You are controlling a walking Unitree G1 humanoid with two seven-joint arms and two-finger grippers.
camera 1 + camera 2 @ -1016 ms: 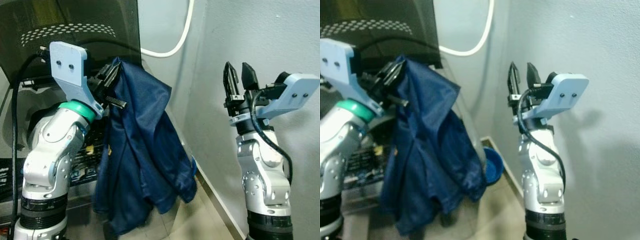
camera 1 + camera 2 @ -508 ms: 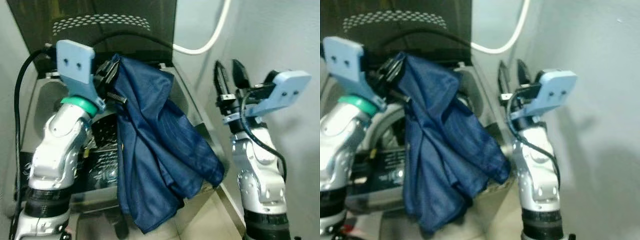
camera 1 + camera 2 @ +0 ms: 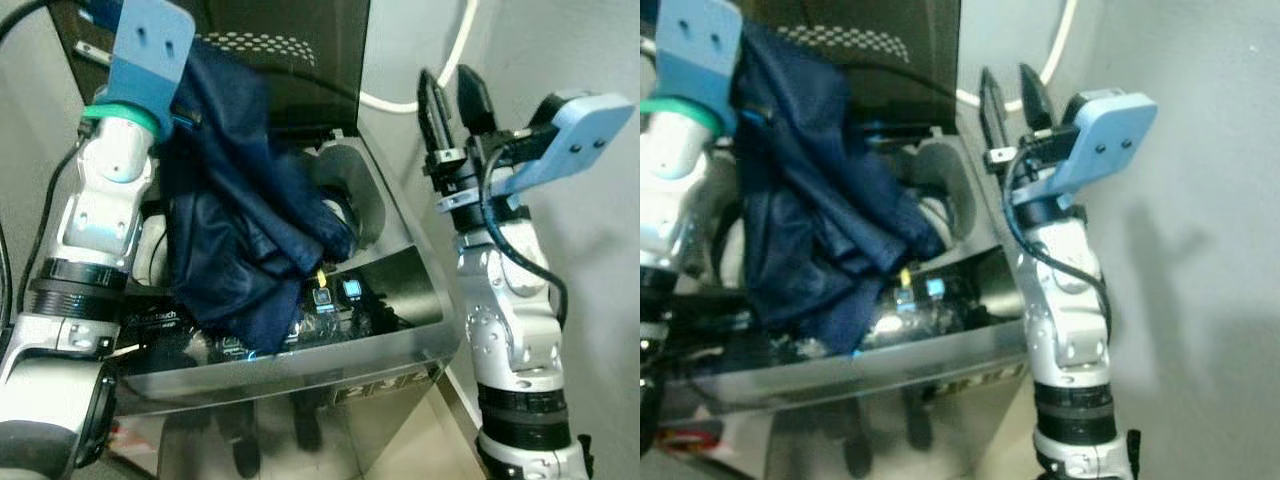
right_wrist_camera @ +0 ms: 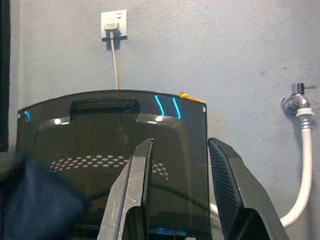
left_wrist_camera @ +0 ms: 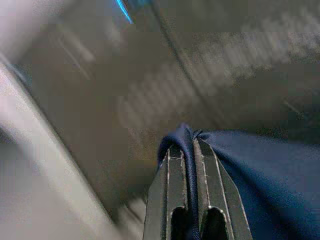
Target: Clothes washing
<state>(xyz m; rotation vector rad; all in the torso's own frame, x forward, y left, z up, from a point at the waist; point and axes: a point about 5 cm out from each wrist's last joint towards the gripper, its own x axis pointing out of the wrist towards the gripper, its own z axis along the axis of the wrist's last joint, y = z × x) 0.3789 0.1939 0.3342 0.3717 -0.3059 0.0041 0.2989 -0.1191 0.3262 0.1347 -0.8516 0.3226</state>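
Between our left gripper's (image 5: 186,165) two black fingers we are pinching a fold of the dark blue garment (image 3: 240,230). The fingers are pressed almost together, with only the cloth between them. We are holding the gripper up high on our left side, and the garment is hanging down from it in a long, loose bunch.

Under the hanging cloth, the washing machine (image 3: 400,330) is standing with its top open. Its dark lid (image 4: 112,145) is standing up at the back, against the wall. The low end of the garment is draping over the machine's front control panel (image 3: 350,300) and the near edge of the tub (image 3: 345,195). We cannot tell how much of it is already inside.

Our right gripper (image 3: 455,95) is pointing up beside the machine's right side. Its fingers are spread apart and are holding nothing.

We think the wash is only starting. The lid is up and the garment is over the machine, but we are not letting go of it yet. After that, closing the lid and starting the wash are waiting for us.

A white hose (image 4: 300,165) is hanging from a tap (image 4: 295,97) on the wall.
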